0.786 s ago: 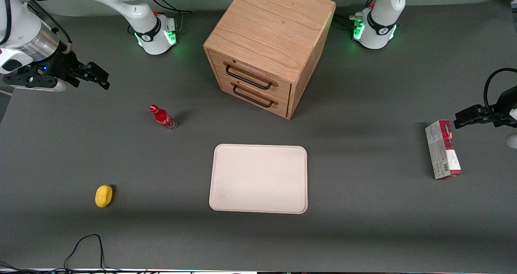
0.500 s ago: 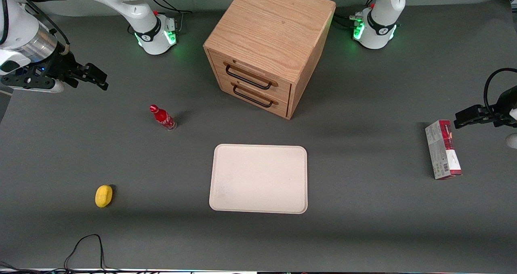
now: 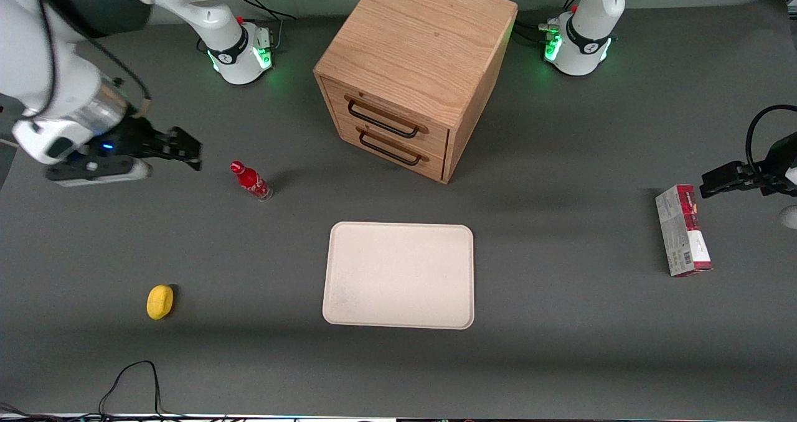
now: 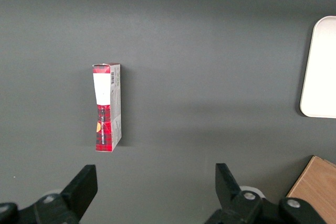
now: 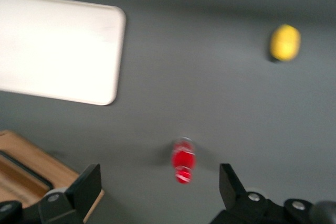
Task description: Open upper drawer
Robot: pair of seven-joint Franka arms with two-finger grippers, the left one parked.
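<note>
The upper drawer [image 3: 381, 118] sits shut in the wooden cabinet [image 3: 416, 48] at the surface's [image 3: 560, 347] robot-side edge. The end effector [image 3: 187, 150] hovers spread wide, holding nothing, near a red bottle [image 3: 251, 181]. The tray [image 3: 398, 276] lies bare.

A robotics lab: arm bases [image 3: 240, 58] with green lights are bolted to a grey table [image 3: 560, 335] beside a wooden cabinet [image 3: 414, 55], cables [image 3: 134, 381] trailing near its edge.

The black two-finger gripper [image 5: 160, 187], fingers spread wide, hovers above a small red bottle [image 5: 182, 164] between them. A cream rectangular tray [image 5: 58, 48], round yellow fruit [image 5: 285, 42] and light-oak cabinet corner [image 5: 26, 169] lie around.
</note>
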